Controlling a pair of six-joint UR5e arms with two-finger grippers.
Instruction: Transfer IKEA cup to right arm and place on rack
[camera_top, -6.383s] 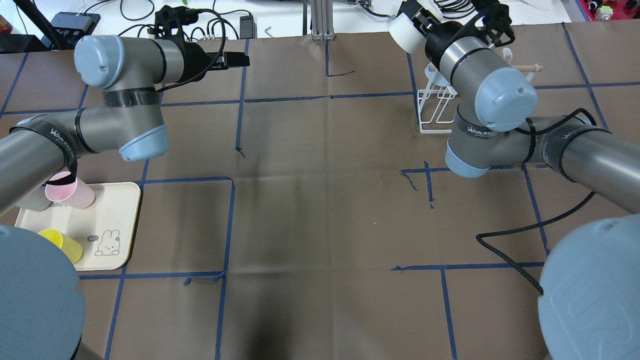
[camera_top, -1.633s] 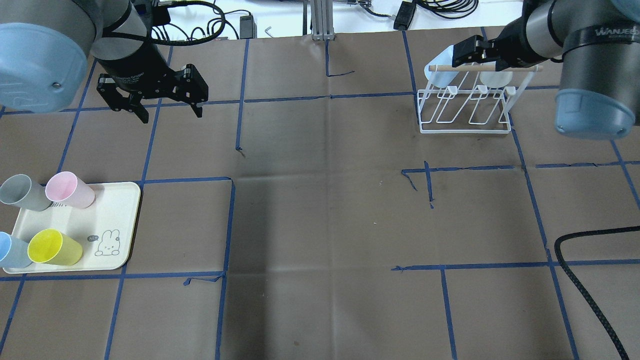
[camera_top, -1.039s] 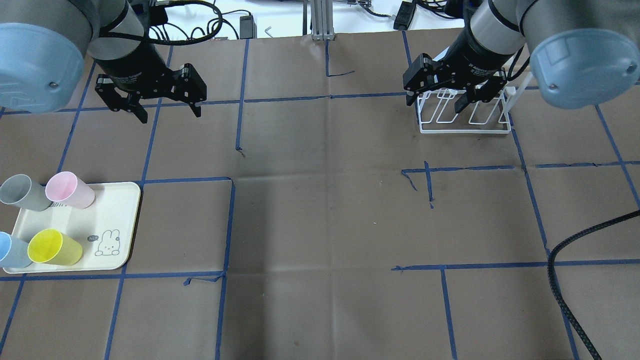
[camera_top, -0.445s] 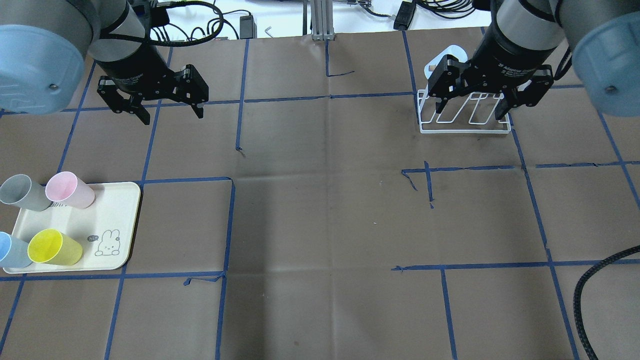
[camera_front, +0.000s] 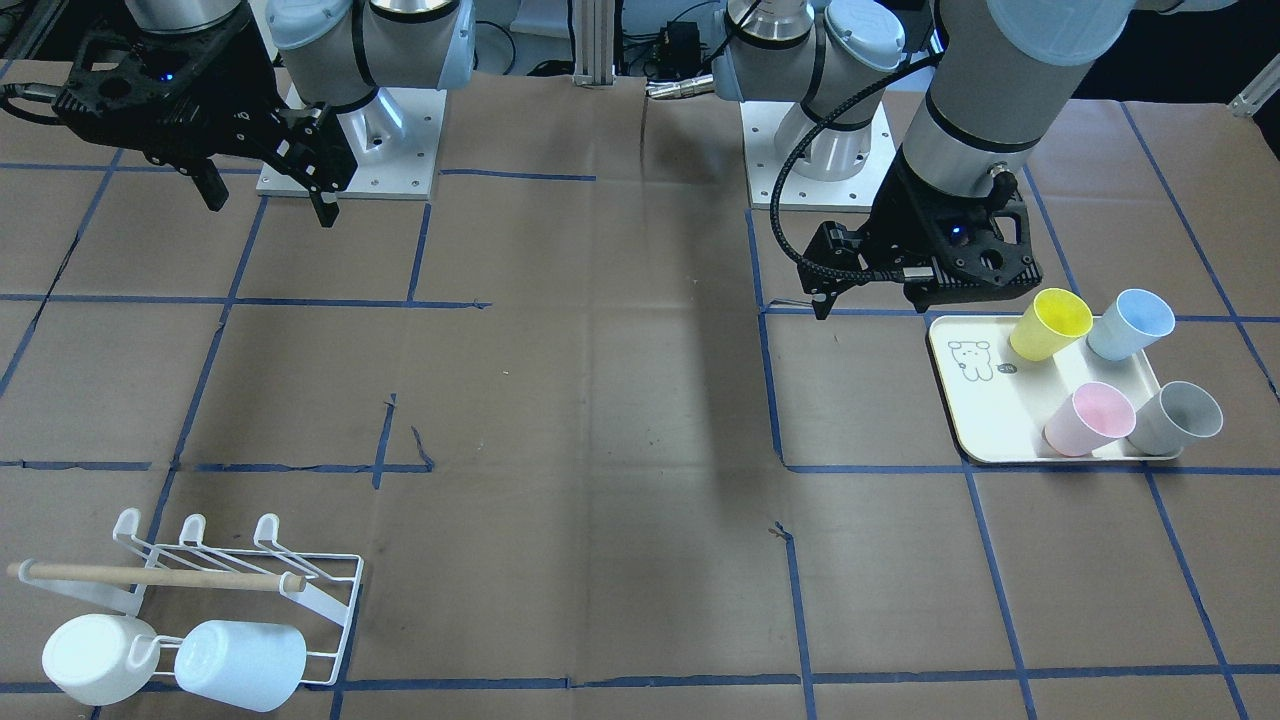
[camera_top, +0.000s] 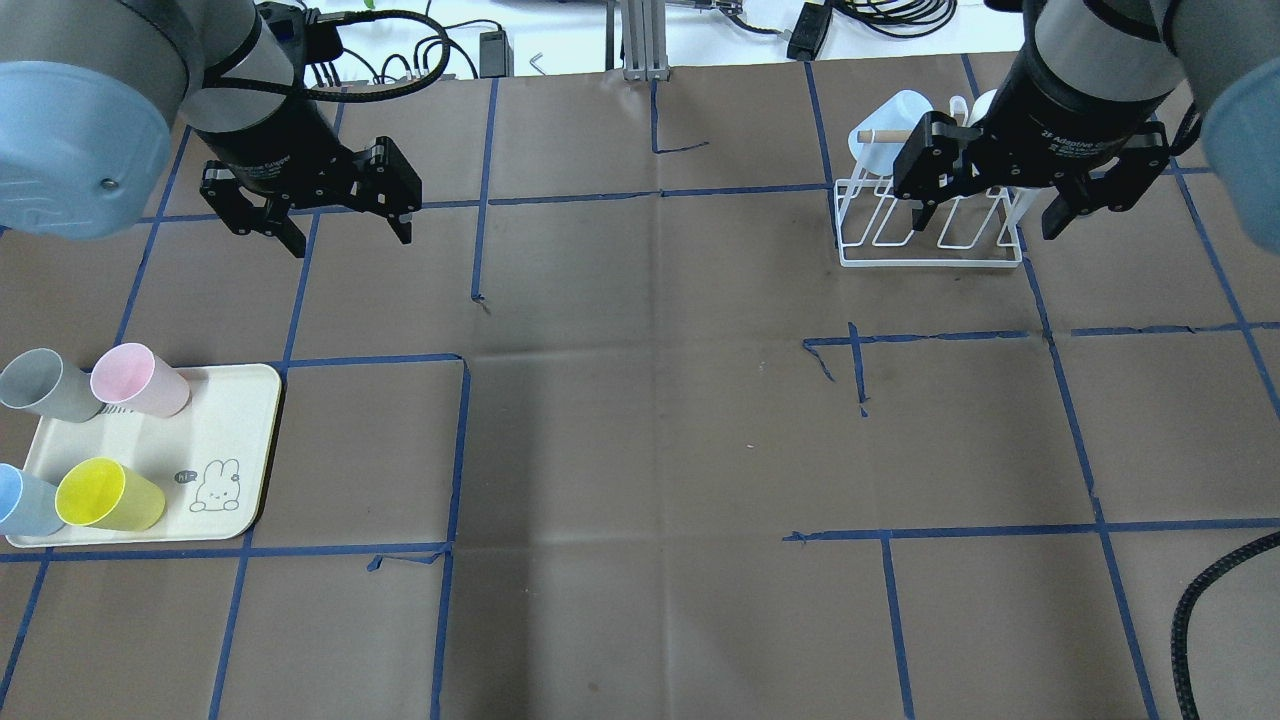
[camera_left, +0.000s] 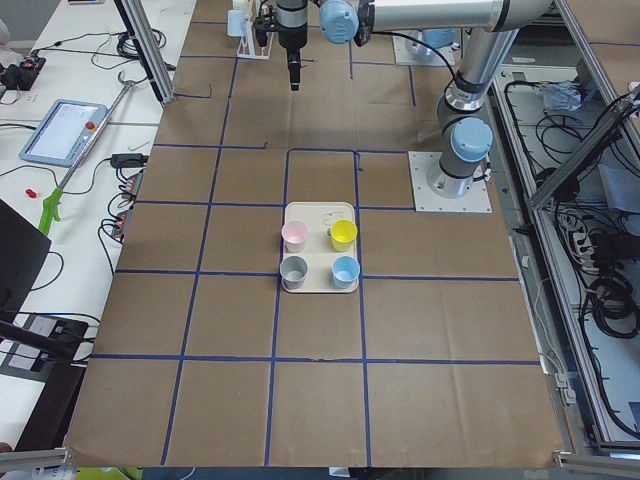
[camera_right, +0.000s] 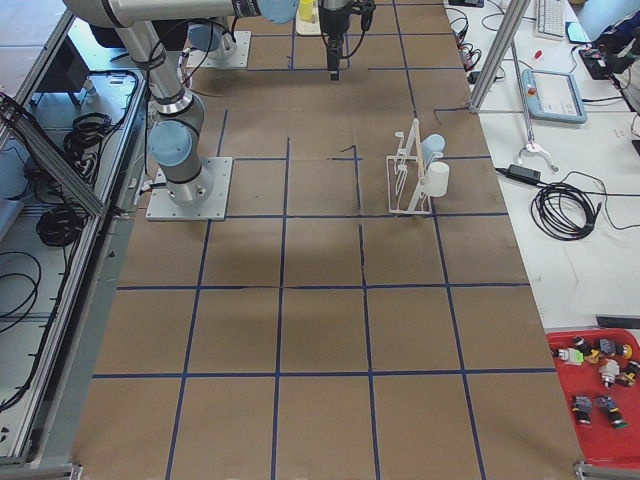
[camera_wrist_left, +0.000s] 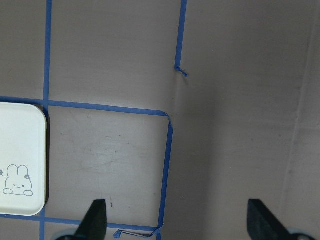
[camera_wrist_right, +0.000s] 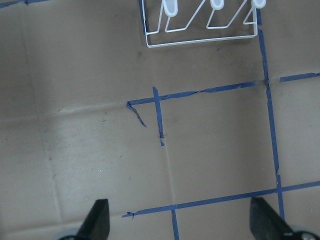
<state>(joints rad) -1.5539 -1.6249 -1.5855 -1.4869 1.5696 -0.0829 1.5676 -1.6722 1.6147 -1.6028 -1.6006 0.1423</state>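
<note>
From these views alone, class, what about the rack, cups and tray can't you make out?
Overhead: the right arm hides most of the white cup on the rack.
Overhead: the left edge cuts off the blue cup on the tray.
Right wrist: top edge cuts the rack; no cups show.

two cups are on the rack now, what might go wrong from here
The white cup and pale blue cup hang tipped on the rack's outer prongs; a brush from the open right end effector could slip them off.
The four cups on the tray stand packed together; the open left end effector reaching for one might knock its neighbour.
</note>
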